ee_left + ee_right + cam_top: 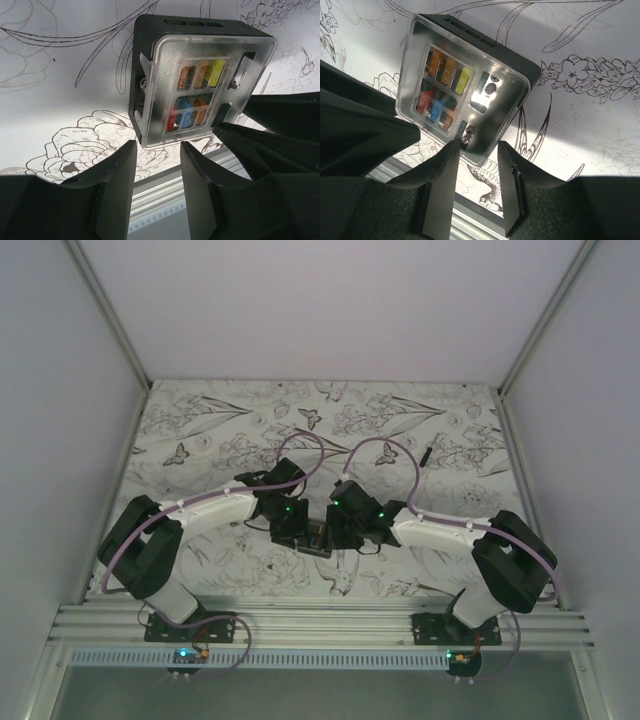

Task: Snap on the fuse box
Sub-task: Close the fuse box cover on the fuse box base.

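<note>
Left wrist view: the fuse box (197,87) lies face-up to me, its coloured fuses (200,75) showing through a clear cover (167,55) laid over the black housing. Along one side the cover seems to stand a little proud, with a slit of shadow and a latch tab showing, so I judge it placed but not yet clicked home. The snapping-on itself is the step in hand.

My left jaws (157,150) stand part-spread and released. The gap between the fingers is bare, and the cover's near edge sits just past the tips. My right jaws (477,147) are spread about as far. A corner of the cover dips between their tips, and I cannot tell whether I am nipping it or only hovering before it.

From above, the box (320,537) sits between my two wrists on the flower-printed bench (200,430), near the front rail (320,620).

Next I need one side steadying the housing while the other presses the raised edge squarely down. A skewed push could tip the box or pop the seated side.
</note>
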{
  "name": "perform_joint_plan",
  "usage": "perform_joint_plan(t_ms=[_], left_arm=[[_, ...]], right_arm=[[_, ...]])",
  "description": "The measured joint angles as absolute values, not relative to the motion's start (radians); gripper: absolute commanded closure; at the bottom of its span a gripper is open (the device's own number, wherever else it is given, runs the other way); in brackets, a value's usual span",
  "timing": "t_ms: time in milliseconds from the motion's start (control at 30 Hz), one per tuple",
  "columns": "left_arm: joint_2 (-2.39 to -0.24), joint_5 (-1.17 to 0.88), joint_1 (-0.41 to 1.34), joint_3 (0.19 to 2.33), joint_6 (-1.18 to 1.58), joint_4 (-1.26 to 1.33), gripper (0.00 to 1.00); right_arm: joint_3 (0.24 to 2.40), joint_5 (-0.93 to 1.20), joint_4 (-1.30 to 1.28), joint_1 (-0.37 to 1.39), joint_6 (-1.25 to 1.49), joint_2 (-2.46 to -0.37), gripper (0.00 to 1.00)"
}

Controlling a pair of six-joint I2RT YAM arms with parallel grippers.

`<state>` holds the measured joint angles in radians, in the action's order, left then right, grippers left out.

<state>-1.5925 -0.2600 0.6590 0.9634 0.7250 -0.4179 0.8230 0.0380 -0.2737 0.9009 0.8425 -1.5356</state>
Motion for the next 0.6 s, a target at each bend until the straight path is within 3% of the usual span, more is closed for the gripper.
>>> perform_joint_plan(t_ms=[600], left_arm=[[-1.609,-0.293,0.627,0.931,0.744,-0.404,0.81]], right_arm=[[0.909,0.087,-0.331,0.892,0.841,-1.625,0.72]])
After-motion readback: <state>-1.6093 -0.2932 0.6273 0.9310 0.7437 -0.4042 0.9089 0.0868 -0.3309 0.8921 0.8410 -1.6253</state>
